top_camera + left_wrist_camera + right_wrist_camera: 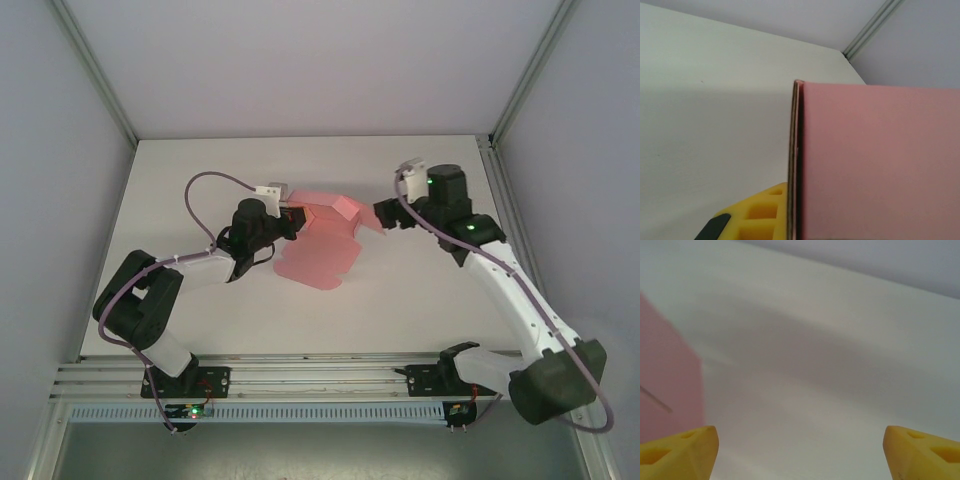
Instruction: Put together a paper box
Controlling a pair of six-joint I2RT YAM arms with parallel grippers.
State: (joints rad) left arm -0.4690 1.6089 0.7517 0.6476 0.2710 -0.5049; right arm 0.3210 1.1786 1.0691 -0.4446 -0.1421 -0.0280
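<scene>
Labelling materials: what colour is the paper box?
The paper box is pale pink; left wrist view.

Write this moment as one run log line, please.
left gripper grips paper box edge | right gripper open, beside it | box partly folded

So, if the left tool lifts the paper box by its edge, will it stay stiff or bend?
Probably bends: the paper box is thin card, its edge only a couple of layers. It looks light, so a nudge from the open right tool would likely slide it. The flat flap may sag when lifted.
</scene>
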